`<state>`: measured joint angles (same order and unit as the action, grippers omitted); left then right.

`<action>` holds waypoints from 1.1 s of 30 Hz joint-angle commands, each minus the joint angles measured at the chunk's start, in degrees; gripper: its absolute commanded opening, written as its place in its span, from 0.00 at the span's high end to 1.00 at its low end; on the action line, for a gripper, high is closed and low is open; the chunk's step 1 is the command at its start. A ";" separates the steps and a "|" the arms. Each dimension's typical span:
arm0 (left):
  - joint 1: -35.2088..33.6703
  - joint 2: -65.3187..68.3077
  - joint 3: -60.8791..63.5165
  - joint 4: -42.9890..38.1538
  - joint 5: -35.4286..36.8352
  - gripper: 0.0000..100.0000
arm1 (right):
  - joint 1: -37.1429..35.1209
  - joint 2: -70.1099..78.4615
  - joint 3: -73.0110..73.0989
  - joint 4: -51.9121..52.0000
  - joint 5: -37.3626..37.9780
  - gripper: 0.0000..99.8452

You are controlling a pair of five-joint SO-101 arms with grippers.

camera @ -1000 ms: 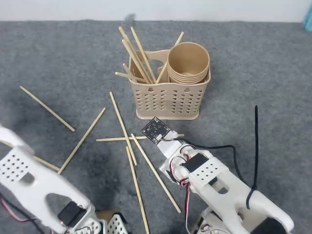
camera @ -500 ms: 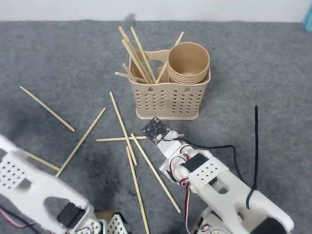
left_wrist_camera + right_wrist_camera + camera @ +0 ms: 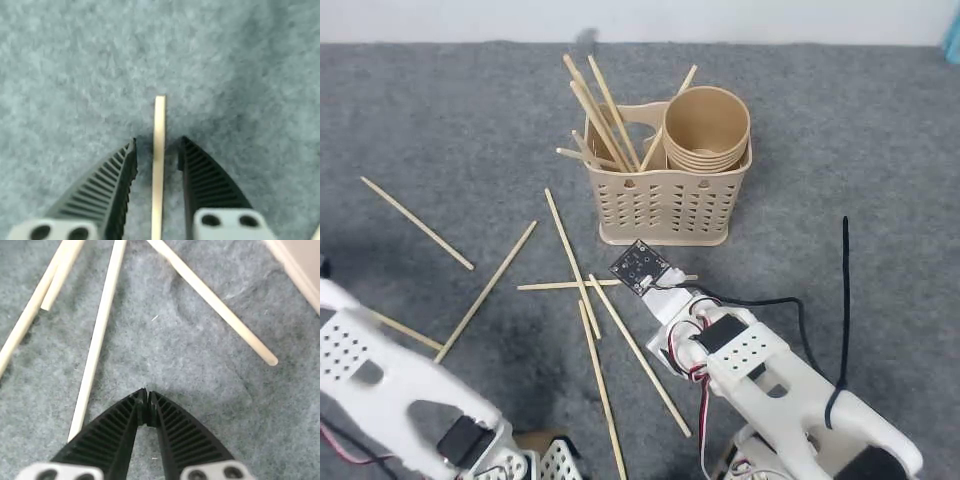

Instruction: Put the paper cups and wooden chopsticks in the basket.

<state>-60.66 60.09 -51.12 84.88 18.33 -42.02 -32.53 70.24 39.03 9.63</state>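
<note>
The beige basket (image 3: pixel 665 205) stands at the back middle of the mat, with stacked paper cups (image 3: pixel 707 125) in one side and several chopsticks (image 3: pixel 600 110) leaning in the other. Several loose chopsticks (image 3: pixel 570 262) lie on the grey mat in front of it. My left gripper (image 3: pixel 157 144) is open and low over the mat, with one chopstick (image 3: pixel 159 130) lying between its fingers and the stick's end just past the tips. My right gripper (image 3: pixel 147 392) is shut on nothing, its tips near the mat between two chopsticks (image 3: pixel 100 335) (image 3: pixel 210 297).
The left arm (image 3: pixel 380 370) fills the near left corner, and the right arm (image 3: pixel 750 355) with its black cable (image 3: pixel 843 300) fills the near right. A basket corner (image 3: pixel 300 260) lies just beyond the right gripper. Bare mat spreads to the far left and right.
The left arm has shifted a little toward the near left corner in the high view. The right arm, basket and loose chopsticks have stayed put.
</note>
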 commanded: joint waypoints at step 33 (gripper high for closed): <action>1.58 -66.29 49.36 0.53 -12.31 0.99 | 0.57 -0.13 -0.26 -0.48 0.70 0.99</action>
<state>-61.27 4.88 -12.44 91.56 6.81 -42.02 -32.53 70.24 39.03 9.63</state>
